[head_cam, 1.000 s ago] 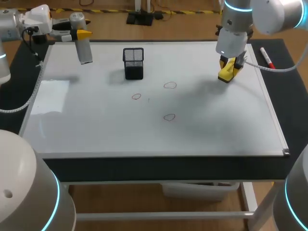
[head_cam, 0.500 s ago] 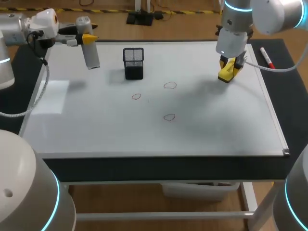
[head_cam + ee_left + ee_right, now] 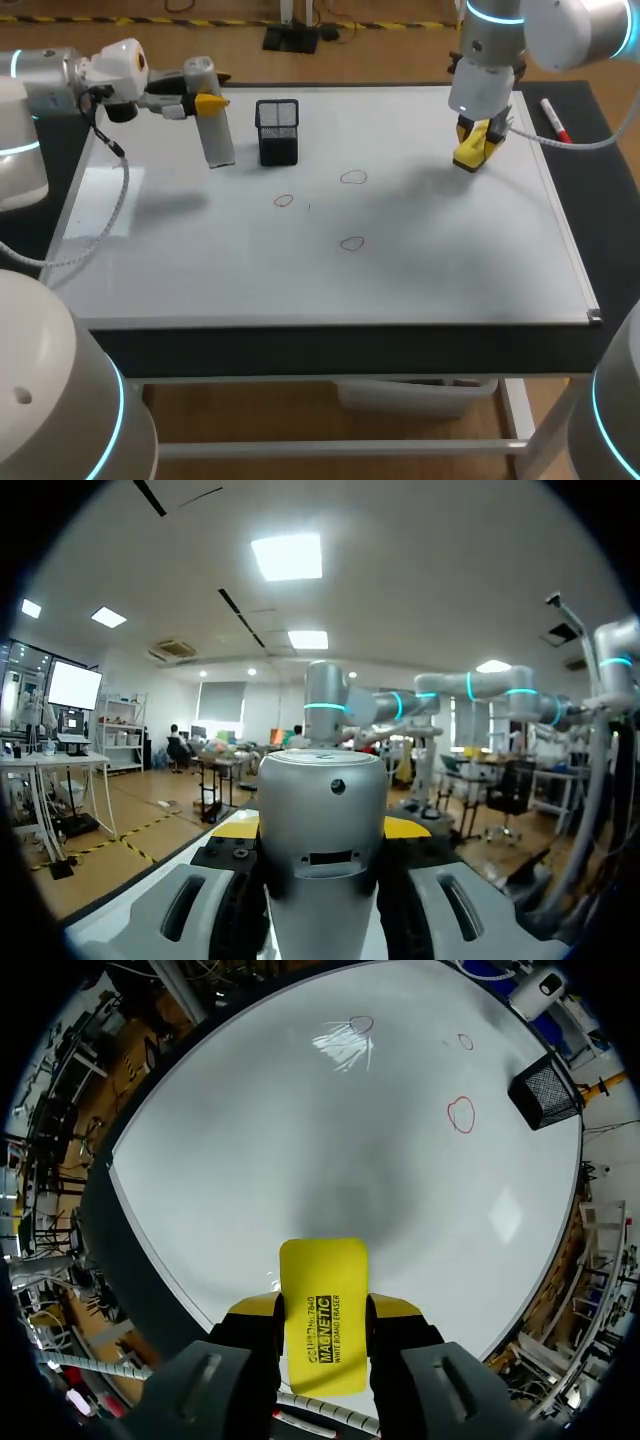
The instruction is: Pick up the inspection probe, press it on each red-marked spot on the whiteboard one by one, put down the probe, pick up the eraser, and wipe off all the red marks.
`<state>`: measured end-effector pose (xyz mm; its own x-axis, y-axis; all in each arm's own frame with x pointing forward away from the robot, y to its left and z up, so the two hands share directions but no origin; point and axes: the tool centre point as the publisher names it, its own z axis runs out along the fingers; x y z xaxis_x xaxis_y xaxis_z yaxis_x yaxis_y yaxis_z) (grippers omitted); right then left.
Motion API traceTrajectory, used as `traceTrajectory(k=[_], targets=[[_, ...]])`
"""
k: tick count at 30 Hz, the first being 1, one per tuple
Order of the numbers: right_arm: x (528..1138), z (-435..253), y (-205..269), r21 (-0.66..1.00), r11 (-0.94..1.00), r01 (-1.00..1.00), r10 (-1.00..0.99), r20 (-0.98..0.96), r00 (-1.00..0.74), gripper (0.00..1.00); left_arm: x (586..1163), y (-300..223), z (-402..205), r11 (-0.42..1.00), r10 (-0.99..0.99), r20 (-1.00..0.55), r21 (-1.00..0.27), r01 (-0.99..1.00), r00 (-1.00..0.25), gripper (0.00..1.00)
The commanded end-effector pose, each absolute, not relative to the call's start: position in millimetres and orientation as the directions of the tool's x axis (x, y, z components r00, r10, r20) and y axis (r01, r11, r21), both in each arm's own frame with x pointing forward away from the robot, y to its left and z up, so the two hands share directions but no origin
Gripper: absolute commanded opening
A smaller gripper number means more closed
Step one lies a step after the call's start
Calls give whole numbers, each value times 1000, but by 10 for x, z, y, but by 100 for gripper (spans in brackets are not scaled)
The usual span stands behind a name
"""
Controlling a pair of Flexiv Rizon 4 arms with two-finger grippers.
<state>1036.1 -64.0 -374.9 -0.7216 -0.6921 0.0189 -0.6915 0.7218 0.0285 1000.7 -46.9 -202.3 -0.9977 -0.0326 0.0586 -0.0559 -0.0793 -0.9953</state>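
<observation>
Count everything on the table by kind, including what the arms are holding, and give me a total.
Red marks: 3
Probe: 1
Eraser: 1
Mesh holder: 1
Marker pen: 1
Total: 7

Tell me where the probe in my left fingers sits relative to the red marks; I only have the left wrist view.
Observer: The probe hangs beside the black mesh cup, on your left arm's side, over no mark.
Operator: Name the nearest mark.
Observer: The red circle just nearer the robot than the cup.
Operator: Report the right arm.
Observer: The right fingers grip the yellow eraser near the far right edge of the whiteboard.
</observation>
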Motion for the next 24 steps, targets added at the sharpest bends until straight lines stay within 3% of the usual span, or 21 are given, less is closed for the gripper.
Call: traceTrajectory(k=[1, 24], targets=[[10377, -3739, -640, 27, 721, -693, -693, 25, -720, 0, 9823, -616, -2035, -85, -47, 61, -995, -57, -997, 0], [10377, -3739, -640, 27, 721, -693, -693, 25, -720, 0, 9545, -1268, -2365, -84, 138, 28, -996, -40, -990, 0]])
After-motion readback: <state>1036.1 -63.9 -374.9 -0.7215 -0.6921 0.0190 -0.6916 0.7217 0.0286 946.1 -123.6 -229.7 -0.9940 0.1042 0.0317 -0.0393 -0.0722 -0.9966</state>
